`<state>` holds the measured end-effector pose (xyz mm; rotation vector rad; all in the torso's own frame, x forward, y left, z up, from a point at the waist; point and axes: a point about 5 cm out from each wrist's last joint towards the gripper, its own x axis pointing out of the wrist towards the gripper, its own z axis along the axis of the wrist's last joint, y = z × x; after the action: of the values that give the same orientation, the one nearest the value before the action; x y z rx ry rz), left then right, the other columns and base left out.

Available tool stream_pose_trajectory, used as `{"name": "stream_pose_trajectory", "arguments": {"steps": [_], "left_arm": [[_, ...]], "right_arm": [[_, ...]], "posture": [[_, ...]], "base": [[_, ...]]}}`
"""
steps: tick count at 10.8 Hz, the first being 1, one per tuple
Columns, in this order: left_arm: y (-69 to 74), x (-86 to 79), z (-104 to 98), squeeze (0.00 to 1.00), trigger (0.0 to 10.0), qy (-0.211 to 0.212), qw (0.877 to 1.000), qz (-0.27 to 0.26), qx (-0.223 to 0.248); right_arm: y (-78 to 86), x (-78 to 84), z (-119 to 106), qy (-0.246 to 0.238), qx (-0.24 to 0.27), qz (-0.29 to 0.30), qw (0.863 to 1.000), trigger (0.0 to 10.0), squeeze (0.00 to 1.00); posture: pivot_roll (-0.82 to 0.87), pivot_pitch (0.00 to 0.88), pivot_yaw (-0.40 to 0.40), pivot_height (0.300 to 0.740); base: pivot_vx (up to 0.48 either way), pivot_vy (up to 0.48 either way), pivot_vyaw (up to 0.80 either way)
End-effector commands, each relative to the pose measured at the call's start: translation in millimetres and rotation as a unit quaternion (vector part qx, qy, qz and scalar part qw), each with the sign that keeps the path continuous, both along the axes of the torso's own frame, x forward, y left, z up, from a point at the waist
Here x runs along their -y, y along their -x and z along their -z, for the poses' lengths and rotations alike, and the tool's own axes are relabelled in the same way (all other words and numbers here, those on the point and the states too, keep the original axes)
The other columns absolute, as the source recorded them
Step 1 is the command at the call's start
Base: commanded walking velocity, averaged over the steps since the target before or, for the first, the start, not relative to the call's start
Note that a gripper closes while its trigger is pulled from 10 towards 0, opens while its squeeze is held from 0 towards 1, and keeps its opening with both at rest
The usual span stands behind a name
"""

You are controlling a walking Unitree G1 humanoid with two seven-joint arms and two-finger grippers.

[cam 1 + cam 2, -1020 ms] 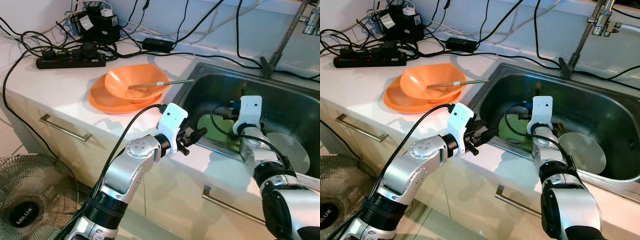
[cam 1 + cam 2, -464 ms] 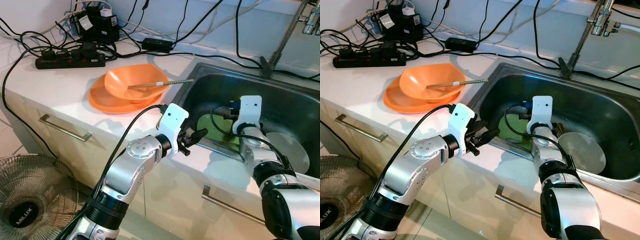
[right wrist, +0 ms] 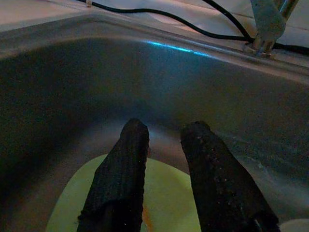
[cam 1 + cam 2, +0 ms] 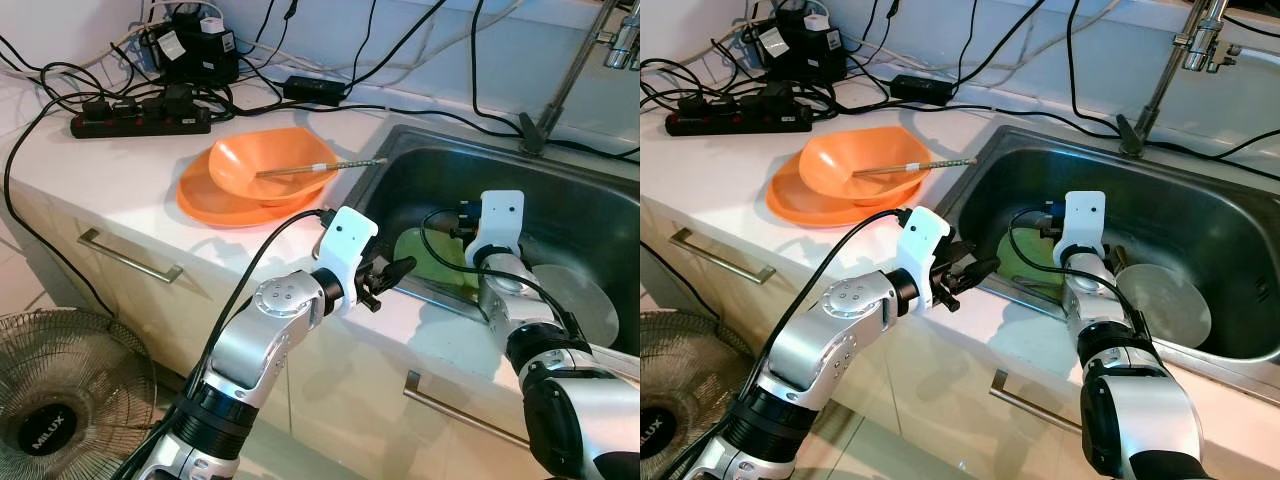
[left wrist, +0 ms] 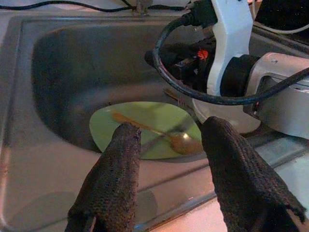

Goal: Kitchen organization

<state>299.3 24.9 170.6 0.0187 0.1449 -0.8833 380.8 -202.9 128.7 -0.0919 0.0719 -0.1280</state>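
Bright, even indoor light across the white counter [image 4: 120, 170] in both head views, sharp and free of motion blur. Soft shadows under the orange bowl [image 4: 272, 163] and beneath the left gripper [image 4: 388, 272]. Much dimmer inside the steel sink [image 4: 1200, 215], with a pale sheen on its far wall. Murky and grainy in the right wrist view, a thin blue glint [image 3: 181, 48] along the sink rim; black fingers [image 5: 116, 186] close up and soft.
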Motion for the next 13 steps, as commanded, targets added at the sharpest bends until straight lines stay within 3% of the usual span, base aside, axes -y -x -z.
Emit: {"name": "stream_pose_trajectory", "arguments": {"steps": [1,4,8,10,13], "left_arm": [[0.1,0.5,-3,0.00,10.0,0.002,1.000,-0.002,0.007],[-3.8,0.8,-14,0.00,10.0,0.031,0.998,-0.021,0.045],[-15.5,-9.3,-24,0.00,10.0,0.048,0.989,-0.084,0.110],[-17.6,-12.7,-22,0.00,10.0,0.044,0.987,-0.098,0.123],[-16.9,-13.9,-20,0.00,10.0,0.046,0.986,-0.098,0.126]], "right_arm": [[-0.5,1.4,-3,-0.008,0.010,0.007,1.000,10.0,0.00],[-8.5,-1.3,-34,-0.017,0.085,-0.007,0.996,10.0,0.00],[-4.4,-8.7,-60,-0.005,0.164,-0.056,0.985,10.0,0.00],[12.9,-10.9,-55,0.014,0.183,-0.115,0.976,10.0,0.00],[32.3,-14.2,-49,0.005,0.187,-0.142,0.972,10.0,0.00]], "posture": [[0.13,0.058,-0.016,0.740],[0.12,0.060,-0.021,0.740],[0.10,0.066,-0.028,0.740],[0.09,0.071,-0.032,0.740],[0.08,0.077,-0.027,0.740]], "base": [[0.000,0.000,0.00],[0.000,0.000,0.00],[0.000,0.000,0.00],[0.000,0.000,0.00],[0.000,0.000,0.00]]}}
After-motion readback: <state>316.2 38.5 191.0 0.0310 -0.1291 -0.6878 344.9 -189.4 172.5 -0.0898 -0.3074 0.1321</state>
